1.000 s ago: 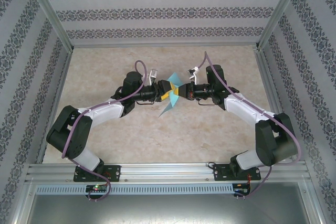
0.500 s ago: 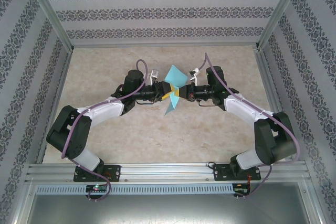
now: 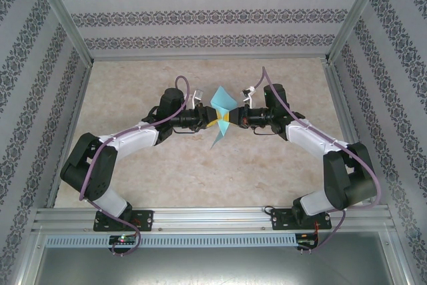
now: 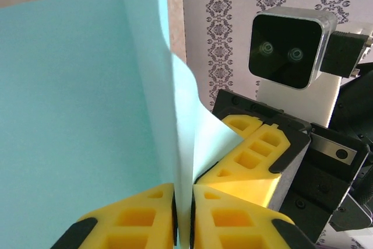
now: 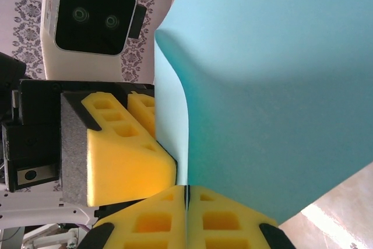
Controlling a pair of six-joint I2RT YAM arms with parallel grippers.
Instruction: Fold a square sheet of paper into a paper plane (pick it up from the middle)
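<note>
Though its edges are cropped, square sheet of paper (image 4: 70, 86), left claw (image 4: 182, 196) closing and right claw (image 5: 186, 193) clamped on it

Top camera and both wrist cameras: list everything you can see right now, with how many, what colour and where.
square sheet of paper: one, turquoise, bent, held between the two hands at mid-table.
table: one, beige marbled, under the arms.
patterned walls: three, white with dark ornamental stripes, at the back and both sides.
metal frame: one, silver, along the near edge and up the corners.
cables: two, purple, one along each arm.
arms: two, white and black, based at the near edge.
left hand: one, yellow and black, closing on the paper.
right hand: one, yellow and black, shut on the paper, facing the left hand.
</note>
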